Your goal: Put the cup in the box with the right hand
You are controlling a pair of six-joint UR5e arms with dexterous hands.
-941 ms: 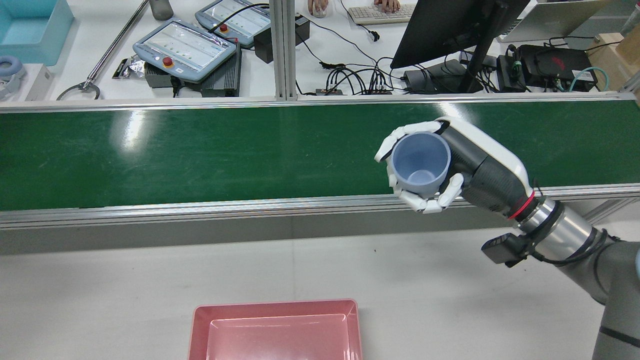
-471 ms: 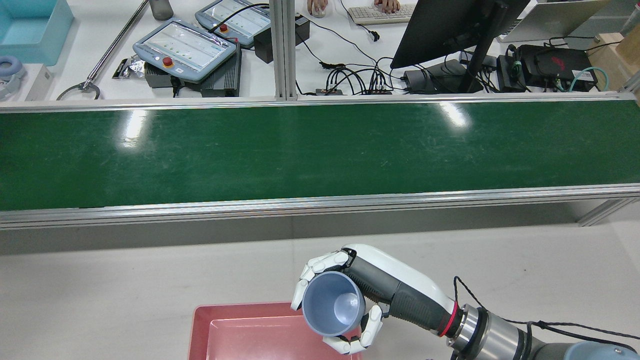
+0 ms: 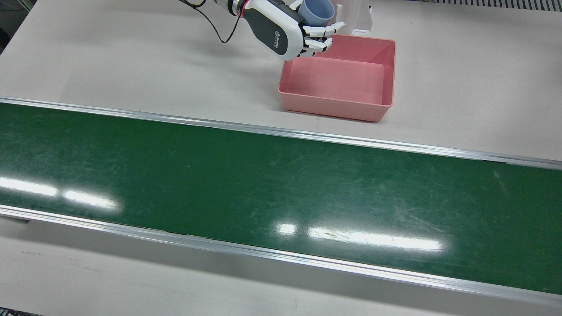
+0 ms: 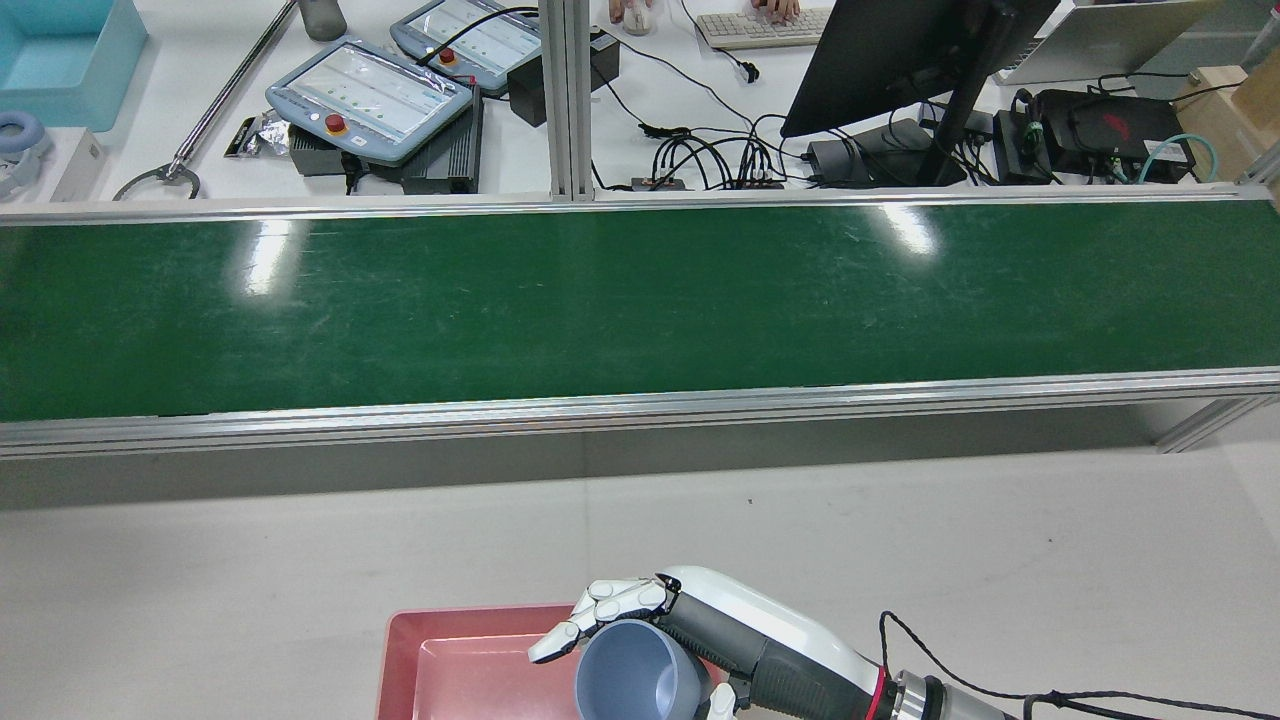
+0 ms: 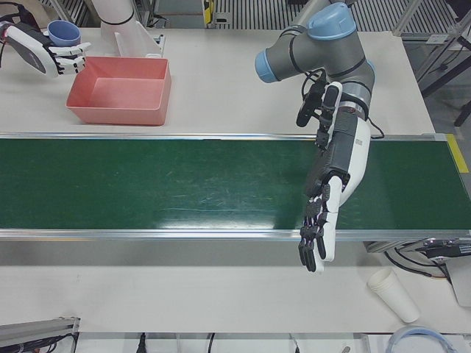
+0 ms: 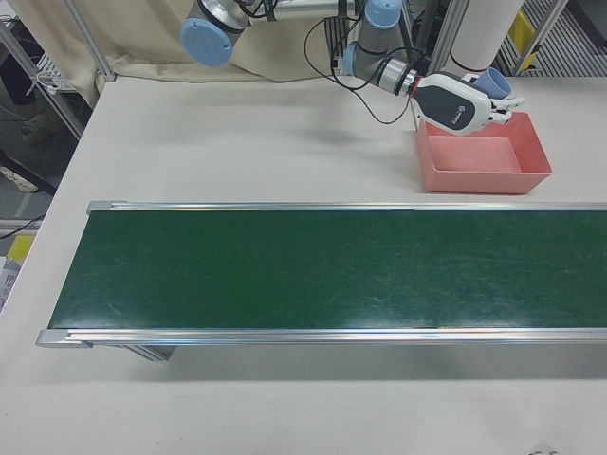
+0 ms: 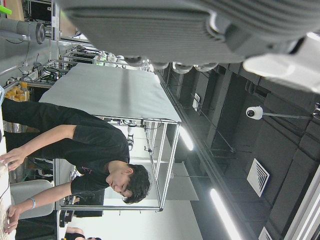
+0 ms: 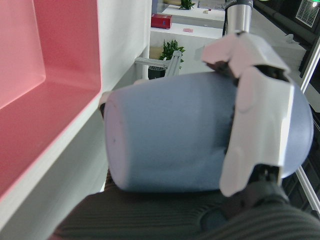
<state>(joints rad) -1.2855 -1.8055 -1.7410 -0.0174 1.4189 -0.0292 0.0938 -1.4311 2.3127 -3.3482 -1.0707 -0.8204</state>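
The right hand (image 6: 462, 102) hung at the top right of the frame, its white-and-grey shell toward the camera, above the far-left corner of the pink box (image 6: 482, 154). Its fingers (image 6: 504, 105) were opening from round a blue cup (image 6: 490, 81), which sat raised above the box's rim at the far side, mouth tilted upward. The box stood on the white worktop (image 6: 237, 142), and what showed of its inside was bare. The arm (image 6: 313, 24) ran in from the upper left, with blue joint caps and a black cable looping beneath it. A green conveyor belt (image 6: 322, 270) between silver rails crossed the lower frame, just in front of the box.
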